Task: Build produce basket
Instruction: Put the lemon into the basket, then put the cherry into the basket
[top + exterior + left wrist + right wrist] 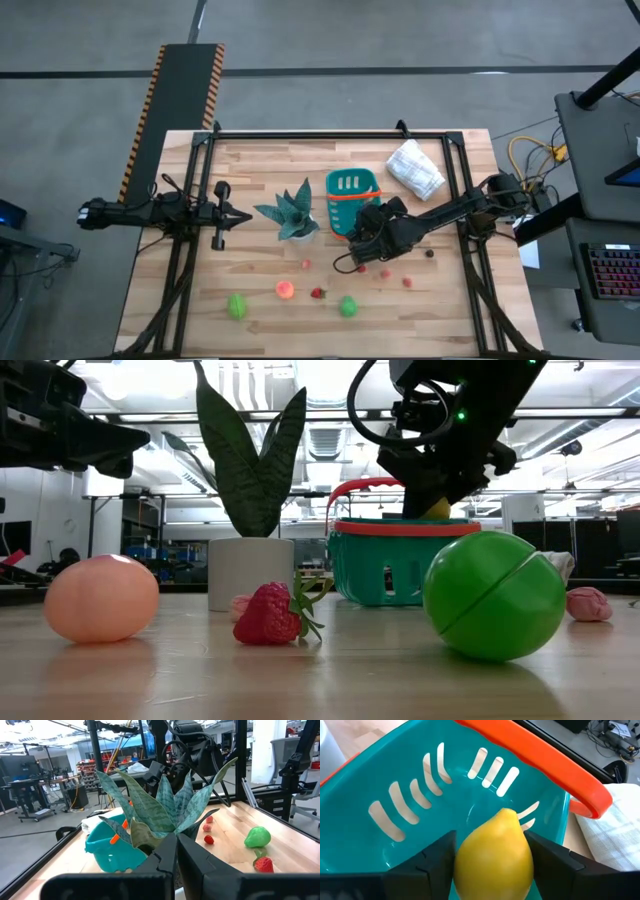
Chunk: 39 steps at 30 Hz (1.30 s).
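The right gripper (492, 857) pinches a yellow lemon (493, 852) between its fingers, just above the open basket (410, 795) beside the plant (290, 213). If the lemon is released too near the orange rim (540, 765), it may bounce out onto the table (260, 300). Its long axis runs forward, the pointed end toward the basket's slotted far wall. The left gripper (176, 851) waits pressed together beside the plant.

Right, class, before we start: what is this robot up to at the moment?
It is filling a basket with toy produce. The right gripper holds a yellow lemon just above the basket's open top, about to drop it in. The left gripper waits shut beside the potted plant. More toy pieces, such as a strawberry and a green ball, lie on the table.
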Available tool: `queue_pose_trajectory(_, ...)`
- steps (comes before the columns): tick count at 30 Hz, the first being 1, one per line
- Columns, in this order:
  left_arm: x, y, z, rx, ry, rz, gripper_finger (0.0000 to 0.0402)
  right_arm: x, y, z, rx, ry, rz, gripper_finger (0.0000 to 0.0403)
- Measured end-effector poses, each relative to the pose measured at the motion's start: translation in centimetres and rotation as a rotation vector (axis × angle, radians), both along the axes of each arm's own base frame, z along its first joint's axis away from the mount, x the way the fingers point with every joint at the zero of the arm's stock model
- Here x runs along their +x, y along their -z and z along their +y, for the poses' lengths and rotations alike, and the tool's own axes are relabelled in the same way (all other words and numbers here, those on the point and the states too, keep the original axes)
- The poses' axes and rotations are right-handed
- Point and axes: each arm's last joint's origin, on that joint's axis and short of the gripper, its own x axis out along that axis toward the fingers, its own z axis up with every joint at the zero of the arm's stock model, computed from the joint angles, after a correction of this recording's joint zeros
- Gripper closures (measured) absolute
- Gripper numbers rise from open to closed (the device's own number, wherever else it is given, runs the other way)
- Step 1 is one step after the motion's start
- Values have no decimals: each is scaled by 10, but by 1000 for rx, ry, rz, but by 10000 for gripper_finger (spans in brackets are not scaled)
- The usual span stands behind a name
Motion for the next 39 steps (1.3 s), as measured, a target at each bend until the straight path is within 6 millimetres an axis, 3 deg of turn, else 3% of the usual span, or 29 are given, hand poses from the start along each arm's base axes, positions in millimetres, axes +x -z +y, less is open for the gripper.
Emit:
queue_pose_trajectory(23,0,0,0,0,0,1,402,0,-6,2,5,-39,6,177)
queue_pose_trajectory(30,0,0,0,0,0,2,402,3,-21,11,-30,-199,92,177)
queue_pose_trajectory(39,0,0,0,0,0,0,402,9,-36,27,-159,-549,375,177)
